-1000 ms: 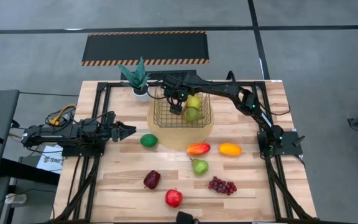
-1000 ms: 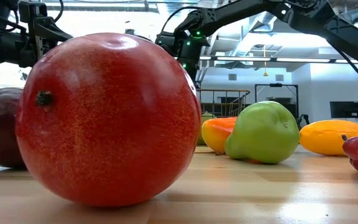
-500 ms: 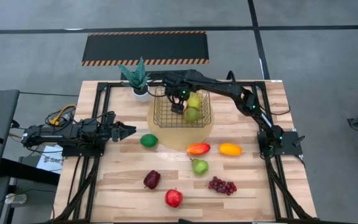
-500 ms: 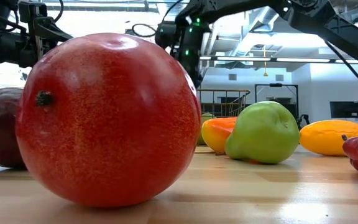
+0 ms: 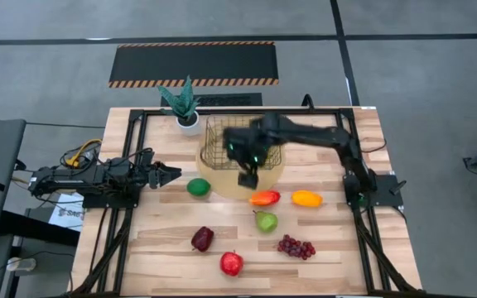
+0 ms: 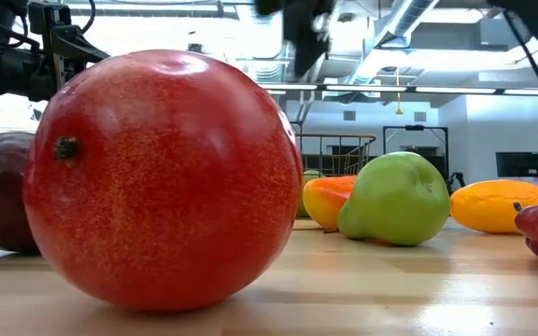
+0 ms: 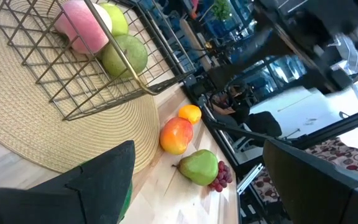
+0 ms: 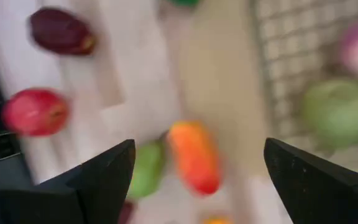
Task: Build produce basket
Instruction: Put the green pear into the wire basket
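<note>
- The left hand (image 5: 172, 174) waits wide open and empty, left of the basket (image 5: 214, 153), with the glossy round green lime (image 5: 198, 187) just past its fingertips.
- That square gold wire basket sits on a woven straw mat (image 5: 226, 186) and already holds a pink peach (image 7: 82, 28) and green fruits.
- The right hand (image 5: 247, 178), spread wide and carrying nothing, hangs over the basket's near edge; the smooth orange-red mango (image 5: 264, 198) lies just beyond, long axis running left-right.
- The right arm looks nearer to it.

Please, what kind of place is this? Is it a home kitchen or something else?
Probably a robotics lab or workshop, not a kitchen. The wooden table stands on a bare grey floor with a hazard-striped mat, and exposed ceiling ducts show behind.
</note>
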